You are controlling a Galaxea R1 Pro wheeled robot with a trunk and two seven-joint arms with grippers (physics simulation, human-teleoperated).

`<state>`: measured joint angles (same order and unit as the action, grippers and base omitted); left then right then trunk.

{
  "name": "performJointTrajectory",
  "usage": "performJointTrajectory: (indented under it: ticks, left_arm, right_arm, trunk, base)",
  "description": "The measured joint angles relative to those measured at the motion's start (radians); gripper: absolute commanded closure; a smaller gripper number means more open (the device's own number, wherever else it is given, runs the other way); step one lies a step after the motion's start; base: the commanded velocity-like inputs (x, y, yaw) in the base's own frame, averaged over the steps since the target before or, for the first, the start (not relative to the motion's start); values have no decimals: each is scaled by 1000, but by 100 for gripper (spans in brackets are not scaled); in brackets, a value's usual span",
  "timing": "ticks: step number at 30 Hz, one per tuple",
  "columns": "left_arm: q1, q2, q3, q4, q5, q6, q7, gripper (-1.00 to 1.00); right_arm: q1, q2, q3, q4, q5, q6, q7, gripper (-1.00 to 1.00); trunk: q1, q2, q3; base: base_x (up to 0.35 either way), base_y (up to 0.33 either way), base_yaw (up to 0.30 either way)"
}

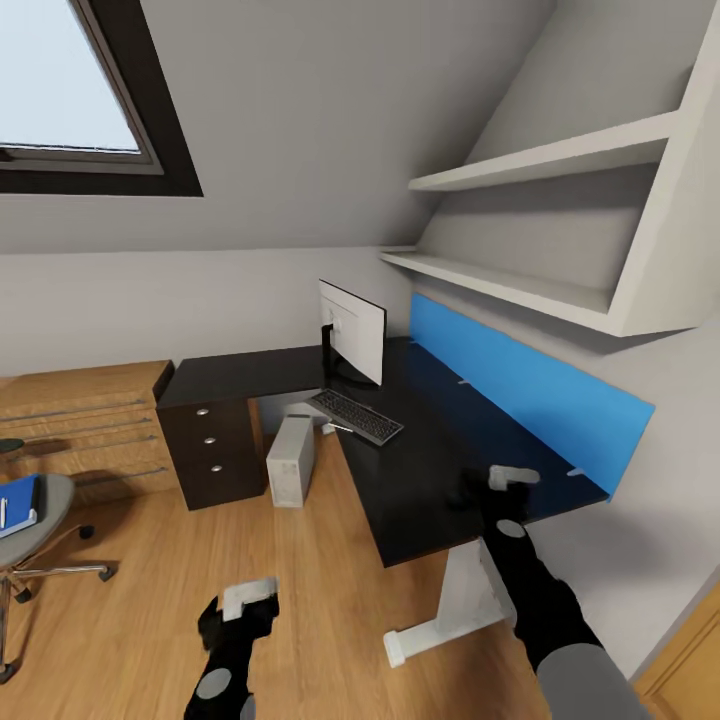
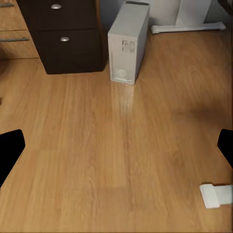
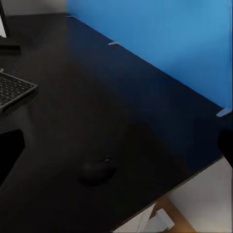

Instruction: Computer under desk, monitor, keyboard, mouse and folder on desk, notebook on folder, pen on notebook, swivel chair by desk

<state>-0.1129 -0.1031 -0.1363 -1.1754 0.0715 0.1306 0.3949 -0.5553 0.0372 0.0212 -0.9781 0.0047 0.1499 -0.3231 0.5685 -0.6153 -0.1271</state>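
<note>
An attic bedroom with a sloped ceiling holds a large L-shaped glossy black tabletop (image 1: 430,470) on white legs, with a blue panel (image 1: 530,385) along its wall side and white shelves (image 1: 540,160) above. The monitor (image 1: 352,332) stands upright near the inner corner of the tabletop, and the slim black keyboard (image 1: 357,416) lies just in front of it. The small black mouse (image 3: 98,170) rests on the tabletop near its front edge, well apart from the keyboard. The light grey computer (image 1: 291,461) stands upright on the wooden floor under the tabletop, beside dark drawers (image 1: 212,440) with silver knobs. At the far left, the grey swivel chair (image 1: 40,520) stands well apart from the tabletop, with the blue folder (image 1: 18,505) lying on its seat. A light wood cabinet (image 1: 85,425) stands against the wall. The right tool (image 1: 512,482) hovers over the near end of the tabletop, its fingers spread apart and holding nothing. The left tool (image 1: 245,598) hangs low over the bare floor, likewise spread apart and holding nothing.
</note>
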Motion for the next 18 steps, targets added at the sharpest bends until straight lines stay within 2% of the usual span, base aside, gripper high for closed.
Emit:
performJointTrajectory:
  ticks: [1, 3, 4, 5, 7, 8, 9, 12, 13, 15, 16, 17, 18]
  left_arm:
    - [-50, -3, 0, -37, 4, 82, 0, -100]
    - [-105, -6, 1, -57, 11, 128, 1, -100]
    - [-146, -14, 1, -67, 28, 151, 0, -100]
    - [-175, -20, 3, -71, 80, 166, 0, -100]
    - [-188, -24, 2, -46, 146, 172, 0, -100]
    - [-191, -25, 2, -29, 167, 173, 0, -100]
    - [-195, -26, 3, -23, 194, 174, -3, -100]
    - [-196, -25, 3, -35, 201, 175, -5, -100]
    - [-196, -24, 3, -41, 203, 175, -5, -100]
    - [-196, -24, 3, -43, 204, 175, -5, -100]
    - [-196, -23, 3, -44, 204, 175, -5, -100]
    - [-196, -23, 3, -45, 204, 175, -6, -100]
    - [-196, -23, 3, -45, 204, 175, -6, -100]
  right_arm:
    - [-72, 1, 0, 18, -9, 67, -16, -100]
    - [-143, 1, 0, 44, -22, 123, -24, -100]
    - [-188, 0, -1, 80, -41, 161, -28, -100]
    - [-229, 0, -2, 152, -67, 187, -32, -100]
    - [-260, 2, 0, 206, -80, 199, -33, -100]
    - [-268, 4, 3, 220, -83, 202, -34, -100]
    - [-279, 30, 17, 238, -84, 201, -34, -100]
    - [-281, 42, 39, 246, -82, 197, -33, -100]
    - [-282, 47, 63, 249, -82, 191, -33, -100]
    - [-283, 49, 87, 253, -81, 180, -32, -100]
    - [-283, 51, 125, 276, -82, 151, -31, -100]
    - [-282, 56, 213, 373, -83, 45, -31, -100]
    - [-283, 58, 230, 401, -81, 15, -31, -100]
  trunk:
    - [0, 0, 0]
    - [0, 0, 0]
    - [0, 0, 0]
    - [0, 0, 0]
    - [0, 0, 0]
    - [0, 0, 0]
    - [0, 0, 0]
    - [0, 0, 0]
    - [0, 0, 0]
    - [0, 0, 0]
    - [0, 0, 0]
    - [0, 0, -1]
    - [0, 0, 0]
  base:
    - [0, 0, 0]
    - [0, 0, 0]
    - [0, 0, 0]
    - [0, 0, 0]
    - [0, 0, 0]
    - [0, 0, 0]
    - [0, 0, 0]
    - [0, 0, 0]
    - [0, 0, 0]
    - [0, 0, 0]
    - [0, 0, 0]
    - [0, 0, 0]
    - [0, 0, 0]
